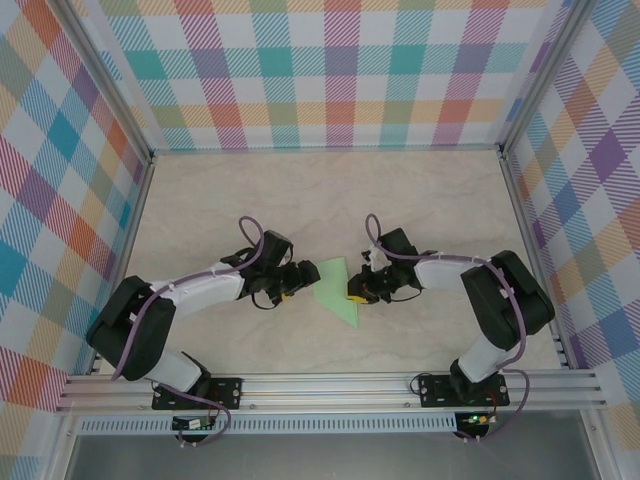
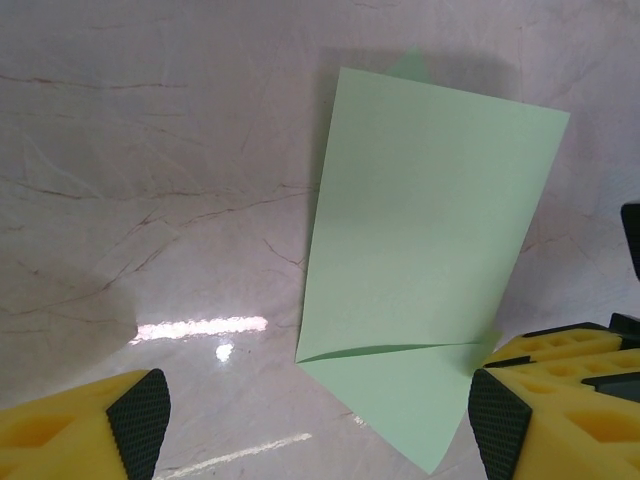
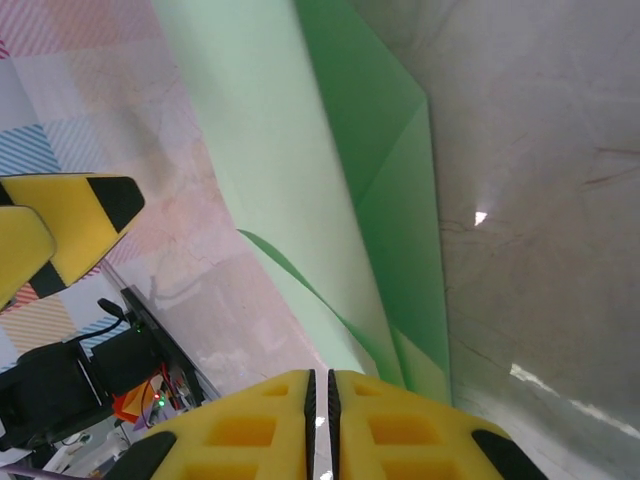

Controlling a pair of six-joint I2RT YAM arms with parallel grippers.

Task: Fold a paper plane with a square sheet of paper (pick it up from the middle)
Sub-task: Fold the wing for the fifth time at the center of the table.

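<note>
Sheet count from the top external view: one square sheet of paper [image 1: 334, 290], folded into a pale green pointed shape, lying on the table [image 1: 300, 200] between two arms. Both arms are bent at the elbow and reach inward toward each other. The left gripper [image 1: 292, 282] sits just beside the sheet's left edge with its jaws spread. The right gripper [image 1: 358, 291] meets the sheet's right edge

Left wrist view: two yellow fingers with black pads [image 2: 140, 420], one at each lower corner, stand wide apart and grip nothing. The left gripper [image 2: 320, 430] points down at the table. The square sheet of paper [image 2: 430, 270] lies ahead of the jaws and toward the right finger, its lower point reaching down between them, and one folded flap overlaps the layer beneath

Right wrist view: the right gripper [image 3: 320, 420] has its two yellow fingers close together, only a thin slit between them, just opening at the near edge of the square sheet of paper [image 3: 300, 150], which rises beyond the tips. One finger of the left gripper [image 3: 70, 225] shows beyond, apart from the sheet
</note>
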